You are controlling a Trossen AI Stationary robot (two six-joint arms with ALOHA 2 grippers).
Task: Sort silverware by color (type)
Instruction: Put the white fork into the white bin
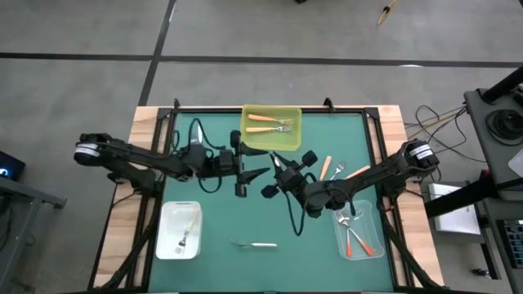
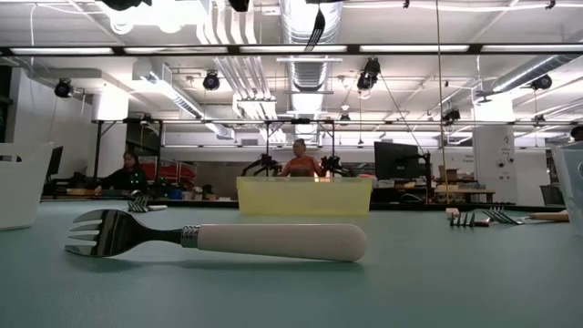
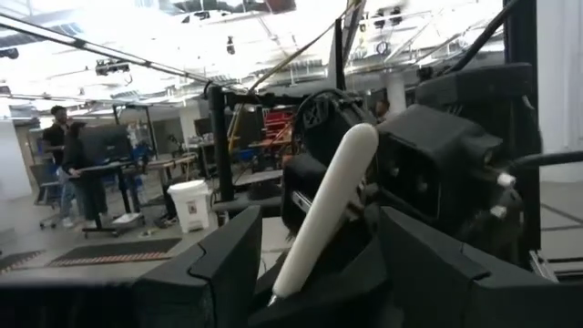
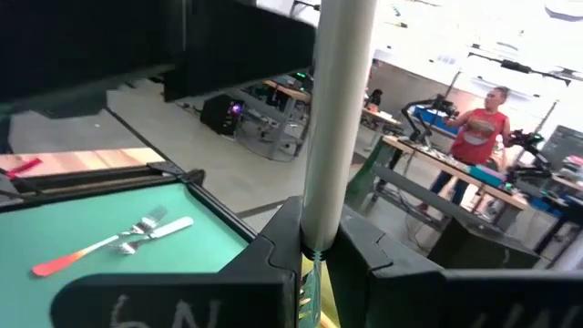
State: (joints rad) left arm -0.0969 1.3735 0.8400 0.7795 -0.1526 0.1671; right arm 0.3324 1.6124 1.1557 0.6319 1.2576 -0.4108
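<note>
My right gripper (image 4: 314,251) is shut on a white-handled fork (image 4: 332,118), held above the table's middle (image 1: 276,173). My left gripper (image 3: 314,264) faces it, open, with a finger on each side of the fork's handle (image 3: 328,210) and apart from it. Another white fork (image 1: 255,244) lies flat on the mat near the near edge and fills the low view (image 2: 273,241). Two more forks (image 1: 331,167) lie on the mat right of centre. My right gripper pinches the white fork between its two fingers at the lower end of the handle, where the metal neck begins (image 4: 315,259). The handle runs straight on beyond the fingertips toward my left gripper. The fork is lifted clear of the table.
A yellow bin (image 1: 271,139) at the far middle holds light orange forks. A white bin (image 1: 167,233) at the near left holds a white fork. A clear bin (image 1: 369,214) at the near right holds red-orange forks. People sit at benches in the room beyond (image 2: 299,159).
</note>
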